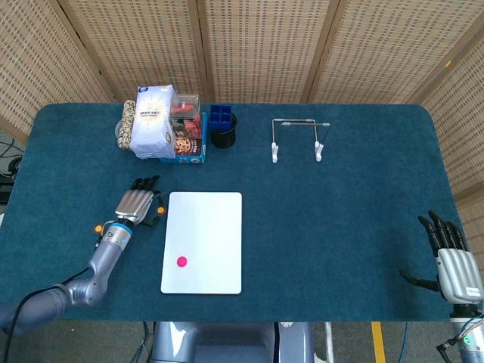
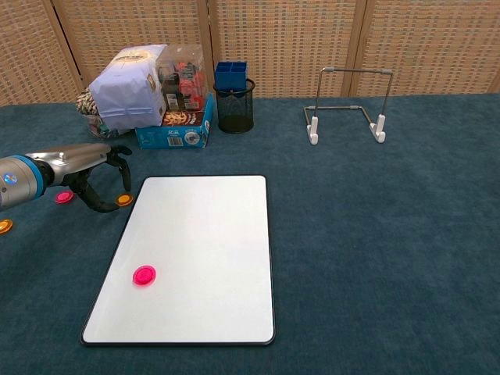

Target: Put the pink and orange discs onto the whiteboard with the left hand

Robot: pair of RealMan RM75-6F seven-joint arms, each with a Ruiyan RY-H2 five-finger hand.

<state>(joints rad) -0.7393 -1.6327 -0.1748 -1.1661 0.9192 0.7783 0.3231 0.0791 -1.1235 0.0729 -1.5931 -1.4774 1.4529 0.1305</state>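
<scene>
A white whiteboard (image 1: 215, 227) (image 2: 203, 234) lies flat on the blue table, with one pink disc (image 1: 181, 262) (image 2: 144, 275) on its near left part. My left hand (image 1: 138, 204) (image 2: 86, 166) hovers low just left of the board, fingers arched and apart, holding nothing. An orange disc (image 1: 160, 209) (image 2: 124, 200) lies on the cloth by its fingertips, beside the board's left edge. Another pink disc (image 2: 64, 196) lies under the hand, and a second orange disc (image 1: 98, 228) (image 2: 4, 226) sits further left. My right hand (image 1: 454, 261) is held open above the table's near right corner.
At the back left stand a white bag (image 1: 153, 121) (image 2: 129, 86), a snack box (image 2: 176, 133) and a black mesh cup (image 1: 223, 130) (image 2: 234, 105) with blue pieces. A wire stand (image 1: 296, 140) (image 2: 348, 105) is at the back middle.
</scene>
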